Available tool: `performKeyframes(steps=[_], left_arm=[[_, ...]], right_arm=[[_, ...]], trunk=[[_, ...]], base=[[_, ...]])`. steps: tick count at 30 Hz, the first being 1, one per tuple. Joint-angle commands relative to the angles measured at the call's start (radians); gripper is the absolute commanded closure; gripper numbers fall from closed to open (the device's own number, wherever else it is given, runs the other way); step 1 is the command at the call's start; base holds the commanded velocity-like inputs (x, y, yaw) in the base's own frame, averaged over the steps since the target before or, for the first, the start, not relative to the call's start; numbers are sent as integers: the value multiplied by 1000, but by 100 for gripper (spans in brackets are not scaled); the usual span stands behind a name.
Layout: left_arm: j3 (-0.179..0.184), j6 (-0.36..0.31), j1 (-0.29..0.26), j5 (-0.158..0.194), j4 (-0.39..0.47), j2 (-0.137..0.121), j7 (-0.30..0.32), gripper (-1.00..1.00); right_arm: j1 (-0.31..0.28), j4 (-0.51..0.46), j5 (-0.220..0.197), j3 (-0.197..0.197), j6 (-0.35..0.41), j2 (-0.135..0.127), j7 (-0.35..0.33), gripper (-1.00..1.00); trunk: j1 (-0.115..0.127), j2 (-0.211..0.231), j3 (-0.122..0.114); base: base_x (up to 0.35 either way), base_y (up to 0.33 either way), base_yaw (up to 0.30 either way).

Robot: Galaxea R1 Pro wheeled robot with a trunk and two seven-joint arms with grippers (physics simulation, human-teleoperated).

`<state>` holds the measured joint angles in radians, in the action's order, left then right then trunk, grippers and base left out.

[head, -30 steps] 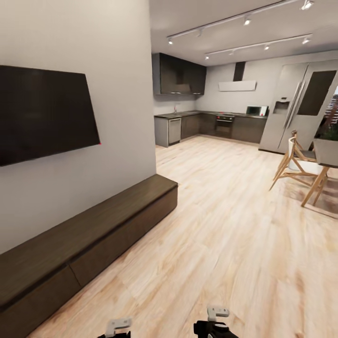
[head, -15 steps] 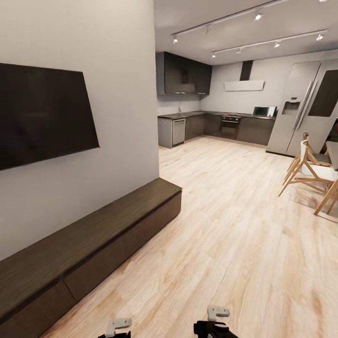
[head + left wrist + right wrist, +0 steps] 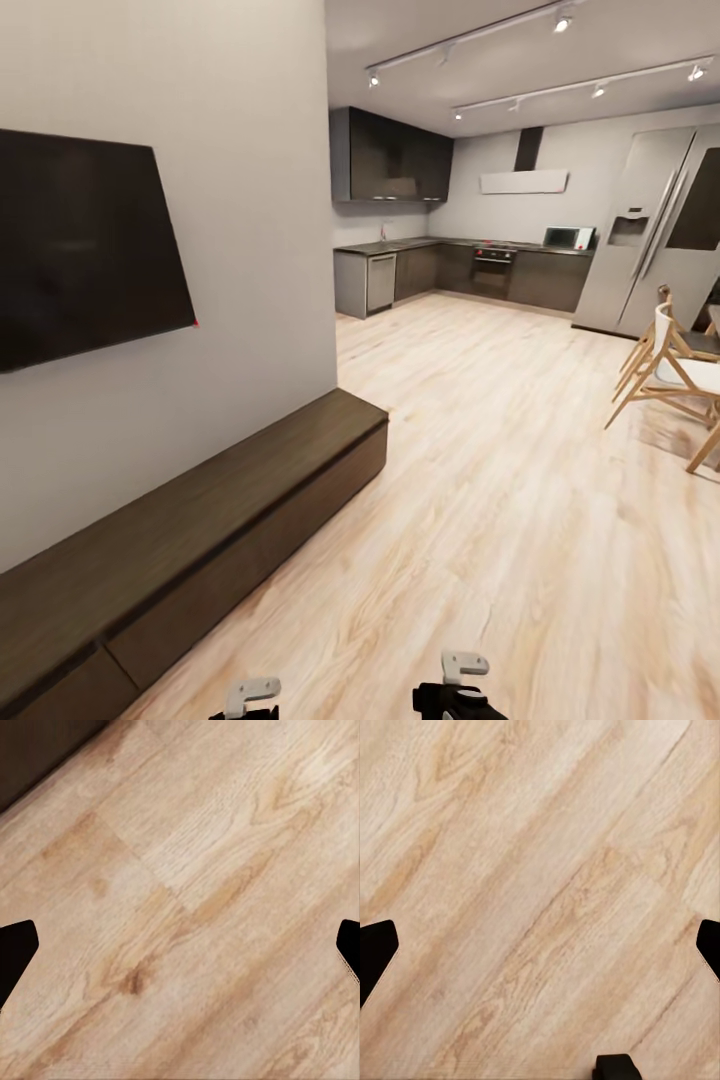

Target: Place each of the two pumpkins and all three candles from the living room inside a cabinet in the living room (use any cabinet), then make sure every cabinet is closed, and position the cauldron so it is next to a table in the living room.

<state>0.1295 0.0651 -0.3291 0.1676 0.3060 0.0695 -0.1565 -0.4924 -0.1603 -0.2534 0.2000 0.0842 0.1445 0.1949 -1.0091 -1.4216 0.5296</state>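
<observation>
Since a second ago the whole head view has spread outward: the television (image 3: 85,250) sits further toward the left edge and the wooden chairs (image 3: 672,375) have slid toward the right edge, so the camera has moved forward, not the furniture. Along the wall under the television runs the cabinet (image 3: 200,520), long, low and dark brown, with all its drawer fronts flush and shut. Beyond it, pale wood floor (image 3: 480,480) leads to the kitchen with its dark cupboards (image 3: 395,155) and tall fridge (image 3: 655,235). Both arms hang low over bare floor. The left claw (image 3: 180,945) is spread wide and holds nothing; the right claw (image 3: 540,945) is likewise spread wide and holds nothing.
</observation>
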Motion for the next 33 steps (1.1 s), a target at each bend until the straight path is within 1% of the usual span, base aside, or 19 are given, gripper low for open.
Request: performKeyframes(steps=[1, 7, 12, 21, 33], left_arm=[[9, 4, -1, 10, -1, 0, -6, -100], [9, 4, -1, 10, -1, 0, -6, -100], [9, 4, -1, 10, -1, 0, -6, -100], [9, 4, -1, 9, -1, 0, -6, -100], [9, 4, -1, 9, -1, 0, -6, -100]], right_arm=[[0, -2, -8, 9, 6, 0, 6, -100], [0, -2, -8, 9, 6, 0, 6, -100], [0, -2, -8, 9, 6, 0, 6, -100], [0, -2, -9, 9, 6, 0, 6, -100], [0, -2, -8, 9, 6, 0, 6, -100]], trunk=[[-1, 0, 1], [-1, 0, 1], [-1, 0, 1], [-1, 0, 1], [-1, 0, 1]], base=[[322, 0, 0], [322, 0, -1], [322, 0, -119], [323, -32, -260], [309, -139, -267]])
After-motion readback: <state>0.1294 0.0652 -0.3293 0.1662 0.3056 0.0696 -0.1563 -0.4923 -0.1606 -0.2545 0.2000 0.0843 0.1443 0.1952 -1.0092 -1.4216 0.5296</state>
